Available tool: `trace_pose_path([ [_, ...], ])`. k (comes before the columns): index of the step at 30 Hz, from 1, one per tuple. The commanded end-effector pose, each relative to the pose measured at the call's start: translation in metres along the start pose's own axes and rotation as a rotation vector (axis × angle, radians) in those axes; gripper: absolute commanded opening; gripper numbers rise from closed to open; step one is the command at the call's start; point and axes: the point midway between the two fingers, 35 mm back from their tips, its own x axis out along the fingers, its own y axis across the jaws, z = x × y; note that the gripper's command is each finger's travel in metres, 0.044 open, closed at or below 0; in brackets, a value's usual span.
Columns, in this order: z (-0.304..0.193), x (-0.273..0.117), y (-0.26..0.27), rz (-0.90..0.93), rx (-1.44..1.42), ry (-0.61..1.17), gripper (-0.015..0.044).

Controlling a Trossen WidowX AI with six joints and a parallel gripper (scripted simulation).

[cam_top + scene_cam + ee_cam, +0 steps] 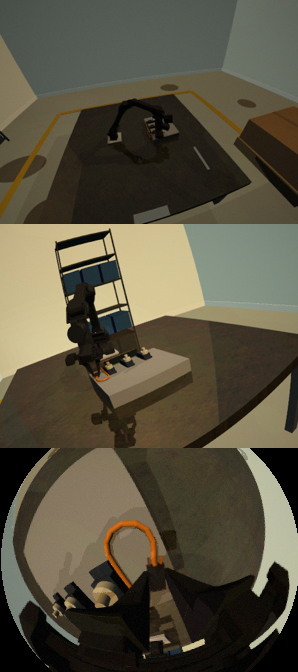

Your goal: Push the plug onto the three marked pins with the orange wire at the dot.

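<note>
The holder (172,130) (128,381) (70,513) is a pale grey block with three dark servos with cream horns; the nearest servo (109,368) (104,593) stands beside the gripper. An orange lead (108,377) (129,524) loops over the block to the small dark plug (156,571) near the block's edge. My gripper (96,375) (156,572) points down there, its fingertips closed against both sides of the plug. The plug's holes are hidden. A dark strip (126,353) runs behind the servos; single pins, the coloured band and the dot cannot be made out.
The arm's pale base plate (118,138) stands left of the holder. A thin pale bar (201,158) lies to the right and a pale sheet (151,215) at the front edge. A brown box (272,128) and a shelf rack (116,292) stand beyond the table.
</note>
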Motion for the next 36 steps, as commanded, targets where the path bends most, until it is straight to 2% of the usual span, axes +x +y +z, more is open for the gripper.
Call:
trace_pose_path([
  [1, 0.0, 0.002, 0.001, 0.005, 0.0, -0.001, 0.0023],
  [5, 0.0, 0.001, 0.001, 0.005, 0.0, -0.001, 0.0],
  [19, 0.0, -0.054, 0.001, 0.005, 0.0, -0.001, 0.0],
  [23, 0.0, -0.057, 0.001, 0.005, 0.006, -0.001, 0.0],
  [36, -0.019, -0.062, 0.005, 0.005, 0.393, 0.002, 0.0],
])
